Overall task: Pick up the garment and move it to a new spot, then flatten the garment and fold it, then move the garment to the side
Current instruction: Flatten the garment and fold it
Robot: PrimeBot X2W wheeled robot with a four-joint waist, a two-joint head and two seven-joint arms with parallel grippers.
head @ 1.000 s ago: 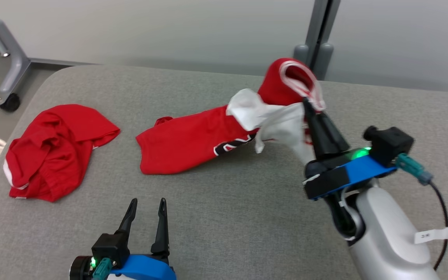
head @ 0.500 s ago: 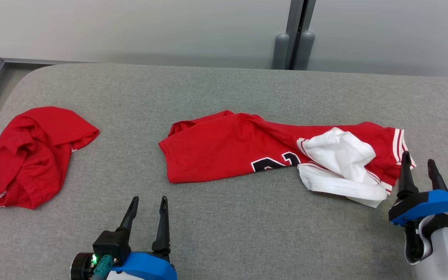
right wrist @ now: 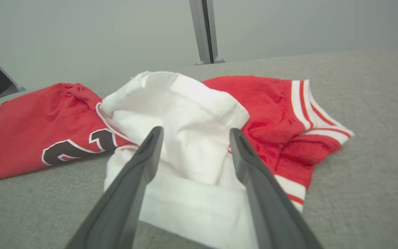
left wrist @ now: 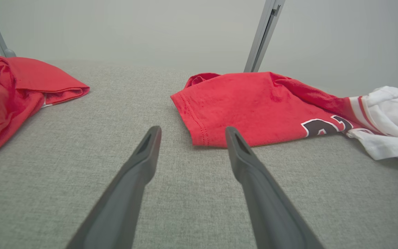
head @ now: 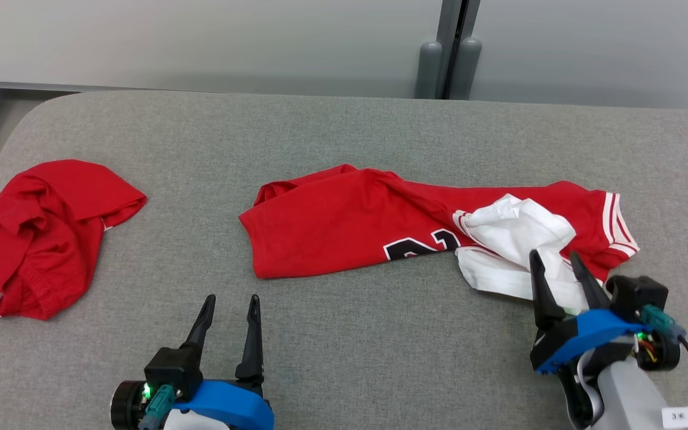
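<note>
Head view, garment (head: 344,227): it lay stretched across the middle of the grey padded surface (head: 344,131). The red body sat at frame centre with a black number half hidden, and the bunched white part (head: 517,230) and the striped cuff (head: 616,224) were toward the right.
Head view, right gripper (head: 554,255): it was at the lower right, fingers apart and holding nothing, with the tips over the near edge of the white part. Whether they touched the cloth could not be told.
Head view, left gripper (head: 232,297): it was at the bottom, left of centre, fingers apart and empty, near the garment's red corner but apart from it.
Head view, second red garment (head: 39,239): it lay crumpled at the left edge, well apart from the first.
Change from 1 s before: the right gripper had then held the garment's right end lifted off the surface. Now the whole garment lay released on it.
Change from 0.5 s before: the right gripper had come from the frame's right edge, beside the striped cuff, leftward to the white part. The garment kept its lie and the left gripper kept its place. The camera had shifted slightly.
Left wrist view, fingers: the 2 dark fingers were spread with bare surface between them. The garment's hemmed red corner lay just beyond the tips at frame centre, and the second red garment was at the left edge.
Right wrist view, fingers: they were spread wide with the white part showing between them at frame centre. The red body with its number was at left and the striped cuff at right.
</note>
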